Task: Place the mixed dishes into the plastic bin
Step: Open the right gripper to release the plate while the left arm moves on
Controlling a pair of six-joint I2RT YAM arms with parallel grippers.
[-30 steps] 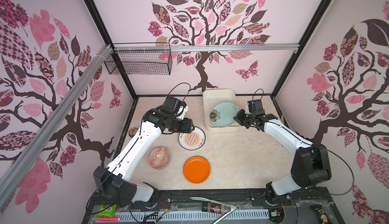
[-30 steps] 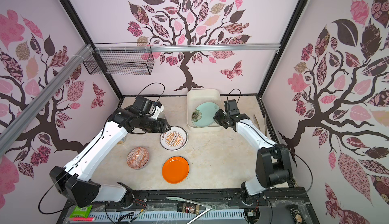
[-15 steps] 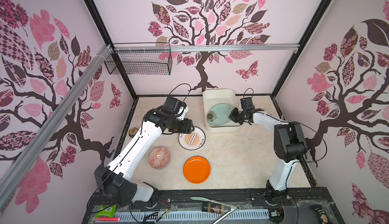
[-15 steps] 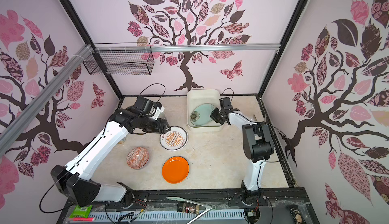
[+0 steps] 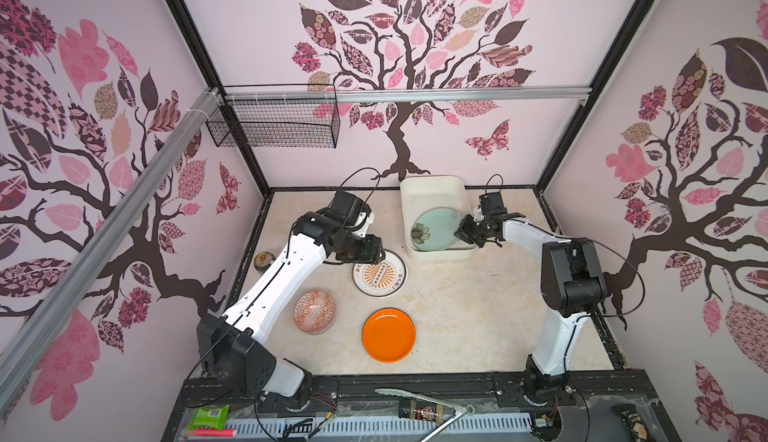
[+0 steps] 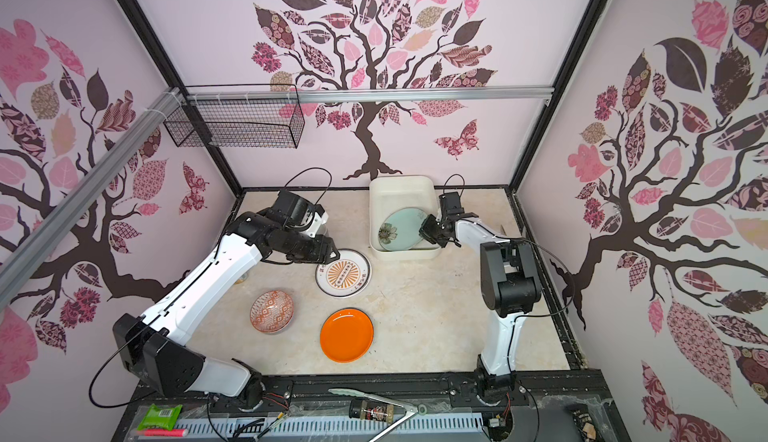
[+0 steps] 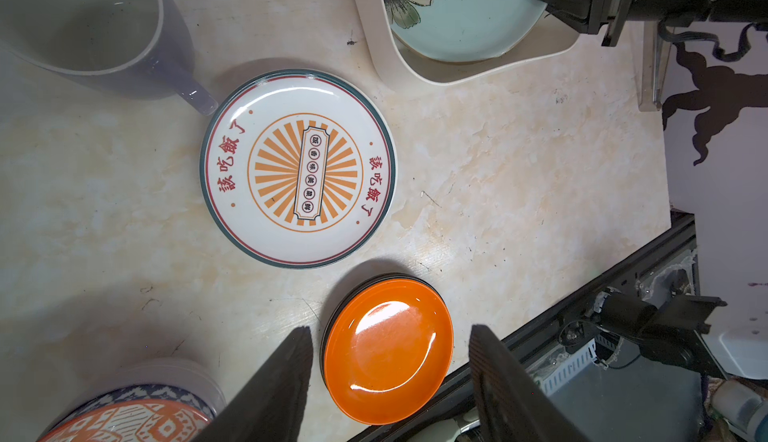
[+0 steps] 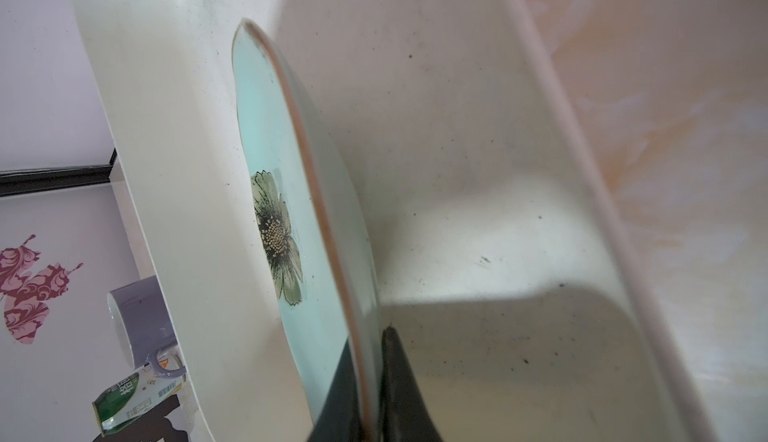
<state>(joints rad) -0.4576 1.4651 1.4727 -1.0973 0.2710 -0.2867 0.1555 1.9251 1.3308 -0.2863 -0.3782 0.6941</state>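
While right tool point(image 5: 460, 231) grips it, mint-green plate point(image 5: 436, 228) inside bin point(image 5: 430, 193)

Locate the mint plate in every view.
In a top view: mint plate in bin's near end.
In a top view: same spot.
Left wrist: in bin, beyond sunburst plate.
Right wrist: edge-on, in right gripper.
Shared landmark: bin.

The flowered plate point(image 5: 440, 225) is mint-green, the bin point(image 5: 432, 183) cream-white.
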